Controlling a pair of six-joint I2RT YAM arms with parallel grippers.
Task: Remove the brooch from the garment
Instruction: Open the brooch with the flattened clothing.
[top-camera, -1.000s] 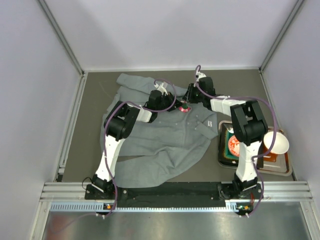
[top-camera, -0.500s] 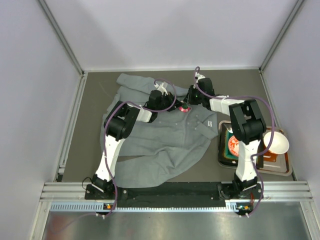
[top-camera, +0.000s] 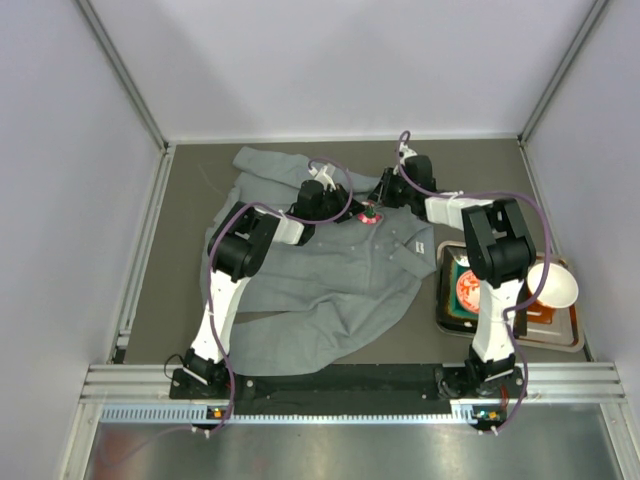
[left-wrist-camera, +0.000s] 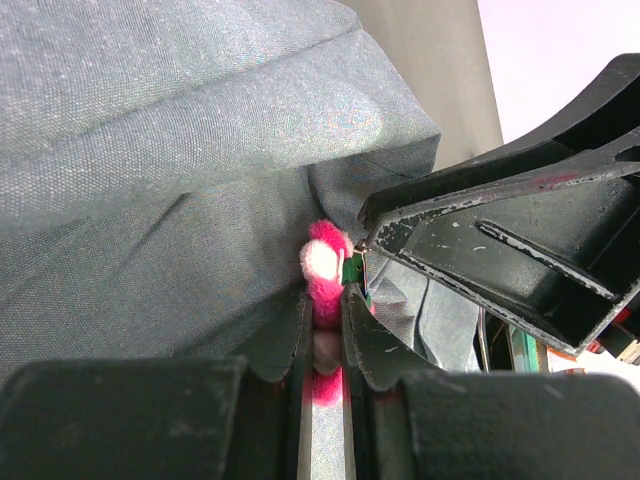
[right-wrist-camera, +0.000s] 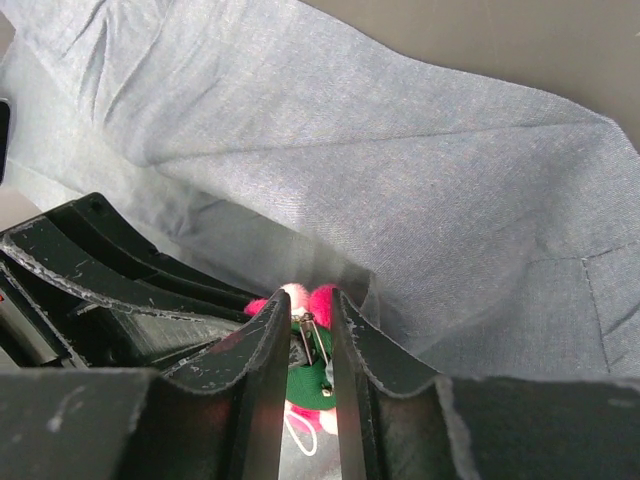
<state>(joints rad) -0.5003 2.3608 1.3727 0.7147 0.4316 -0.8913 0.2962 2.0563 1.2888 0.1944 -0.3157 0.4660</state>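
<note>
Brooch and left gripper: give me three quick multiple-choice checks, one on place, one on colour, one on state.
1. The brooch sits: A on the garment, between the left gripper and the right gripper; B at the garment's near hem; C on a sleeve end.
2. Its petals are: A blue; B pink; C black.
3. The left gripper is: A wide open; B shut on bare fabric; C shut on the brooch.
Key: 1 A, the top view shows it between the two sets of fingertips; 2 B, both wrist views show pink; 3 C, the left wrist view shows the fingers pinching the pink petals.
</note>
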